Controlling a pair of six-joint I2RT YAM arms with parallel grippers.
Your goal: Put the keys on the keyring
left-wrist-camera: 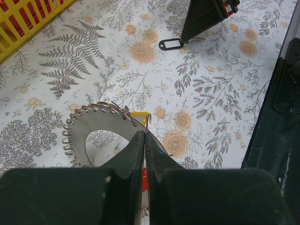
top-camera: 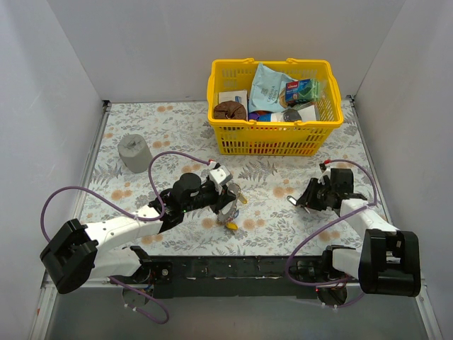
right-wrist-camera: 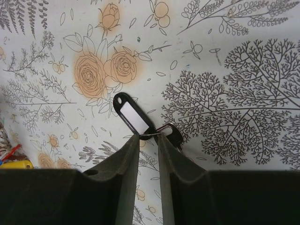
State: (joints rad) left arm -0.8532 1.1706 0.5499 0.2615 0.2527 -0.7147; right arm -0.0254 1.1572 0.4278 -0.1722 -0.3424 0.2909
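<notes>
The left jaws pinch the keyring [left-wrist-camera: 83, 123] tight; the right jaws, mostly shut at the black key [right-wrist-camera: 132, 116], must squeeze and lift it.

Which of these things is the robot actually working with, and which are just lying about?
Job: keyring, pinched in the left claw; black-tagged key, at the mostly shut fingers of the right claw; yellow key tag, peeking from behind the ring.
Lying about: yellow basket; grey lump.
</notes>
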